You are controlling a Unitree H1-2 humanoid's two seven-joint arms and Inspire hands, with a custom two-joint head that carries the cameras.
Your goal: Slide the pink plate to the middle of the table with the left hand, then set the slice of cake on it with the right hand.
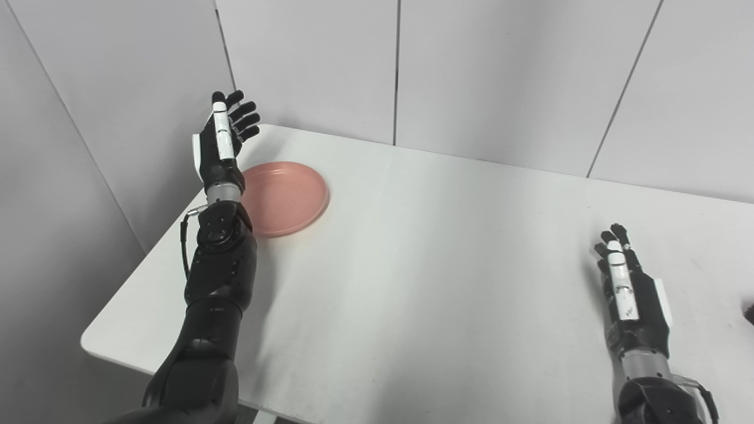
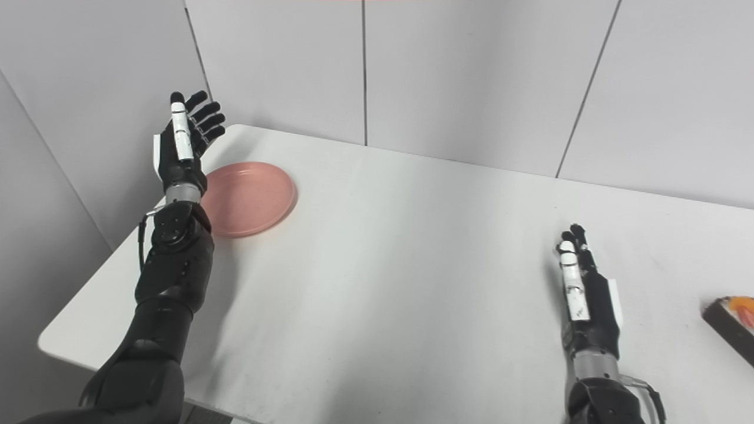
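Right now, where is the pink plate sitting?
The pink plate lies near the table's far left corner, just right of the raised left hand, not touching it, and far from the slice of cake at the right edge.

The plate [image 2: 250, 199] lies at the table's [image 2: 412, 282] far left corner; the cake slice [image 2: 733, 327] lies at its right edge.

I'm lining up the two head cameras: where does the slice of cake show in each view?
Left eye view: only a dark sliver of the slice of cake at the right edge, right of the right hand.
Right eye view: dark slice with orange topping, cut by the right edge.
Shared landmark: round pink plate at the white table's far left.
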